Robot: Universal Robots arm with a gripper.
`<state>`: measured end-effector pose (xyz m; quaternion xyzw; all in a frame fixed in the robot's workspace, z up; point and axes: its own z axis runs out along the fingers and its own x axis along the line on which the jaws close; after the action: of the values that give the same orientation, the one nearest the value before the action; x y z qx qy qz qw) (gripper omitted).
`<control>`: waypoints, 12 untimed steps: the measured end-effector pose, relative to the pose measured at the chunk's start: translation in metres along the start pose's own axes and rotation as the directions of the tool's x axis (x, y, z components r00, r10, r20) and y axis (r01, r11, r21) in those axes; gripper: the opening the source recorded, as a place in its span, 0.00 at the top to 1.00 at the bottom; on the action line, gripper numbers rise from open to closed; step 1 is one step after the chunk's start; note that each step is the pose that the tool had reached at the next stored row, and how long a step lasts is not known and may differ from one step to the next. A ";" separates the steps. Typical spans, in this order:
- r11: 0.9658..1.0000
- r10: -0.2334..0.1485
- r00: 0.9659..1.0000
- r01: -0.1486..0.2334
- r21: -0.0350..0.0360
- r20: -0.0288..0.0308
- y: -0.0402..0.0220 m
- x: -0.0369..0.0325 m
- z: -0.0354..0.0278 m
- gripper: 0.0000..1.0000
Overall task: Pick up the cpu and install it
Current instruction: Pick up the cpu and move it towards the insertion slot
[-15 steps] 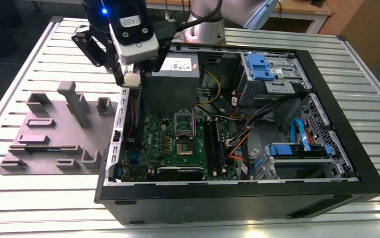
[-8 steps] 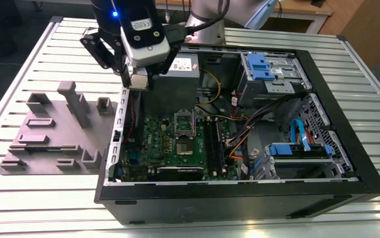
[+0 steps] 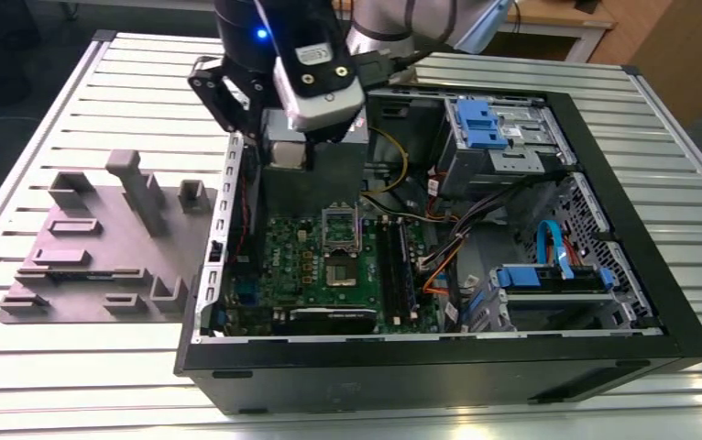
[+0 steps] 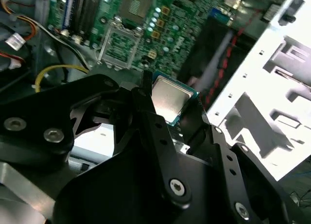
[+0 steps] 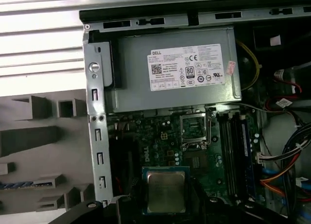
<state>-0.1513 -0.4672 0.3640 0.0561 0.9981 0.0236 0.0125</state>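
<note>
My gripper (image 3: 288, 156) hangs over the open computer case (image 3: 644, 302), above the back end of the motherboard. It is shut on the cpu (image 4: 170, 98), a small square chip with a silvery top, held by its edges between the two black fingers (image 4: 146, 100). In the first wrist view the cpu (image 5: 166, 190) sits level over the green motherboard (image 5: 160, 136). The socket (image 5: 194, 129) is a metal-framed rectangle with a dark centre, and it lies a short way past the chip. That socket (image 3: 341, 246) sits mid-board in the exterior view.
A grey plastic tray (image 3: 94, 247) with upright blocks stands on the slatted table (image 3: 58, 92) at the exterior view's left of the case. Inside the case are a grey power supply (image 5: 170, 73), memory slots (image 5: 238, 151), loose cables (image 3: 449, 257) and blue drive brackets (image 3: 486, 124).
</note>
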 end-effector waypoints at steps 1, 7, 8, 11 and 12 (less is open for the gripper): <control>1.000 0.000 1.000 0.000 0.000 0.000 0.0000 -0.0035 0.0004 0.53; 1.000 0.001 1.000 -0.001 0.000 0.000 -0.0047 -0.0154 0.0038 0.53; 1.000 0.001 1.000 -0.001 0.000 0.000 -0.0056 -0.0172 0.0045 0.53; 1.000 0.001 1.000 -0.001 0.000 0.000 -0.0086 -0.0220 0.0063 0.53; 1.000 0.002 1.000 -0.002 0.000 0.000 -0.0096 -0.0237 0.0068 0.53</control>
<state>-0.1286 -0.4791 0.3572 0.0568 0.9980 0.0236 0.0125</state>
